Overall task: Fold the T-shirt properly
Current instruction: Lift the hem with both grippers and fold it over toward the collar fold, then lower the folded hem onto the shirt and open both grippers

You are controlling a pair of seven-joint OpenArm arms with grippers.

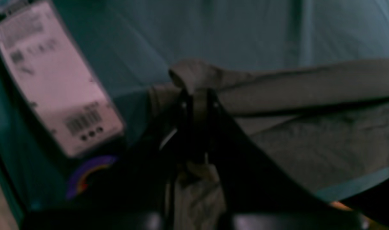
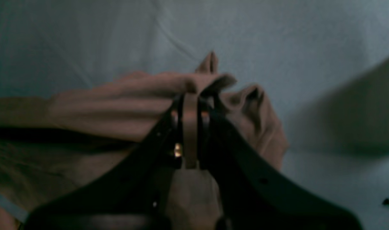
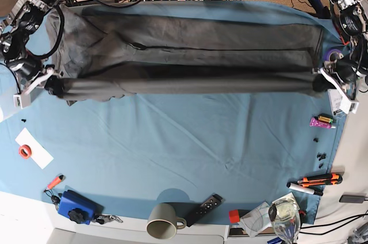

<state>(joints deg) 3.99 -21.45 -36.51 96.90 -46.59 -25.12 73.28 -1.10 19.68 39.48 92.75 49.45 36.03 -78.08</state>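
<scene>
Stretching across the upper part of the base view, the T-shirt [image 3: 190, 54] lay on the blue cloth [image 3: 190, 152] that covered the surface, pulled into a long dark band from the left edge to the right edge. The left hand [image 1: 197, 99], at the right side of the base view, was clamped on a bunched fold of the T-shirt [image 1: 277, 95], its jaws pressed together around the fabric. The right hand [image 2: 190, 102], at the left side of that view, was likewise clamped on a pinch of the T-shirt [image 2: 118, 105]. A white label with a barcode [image 1: 54, 80] showed at the upper left of the left wrist view. A mug [image 3: 163, 224] stood near the bottom edge of the base view.
</scene>
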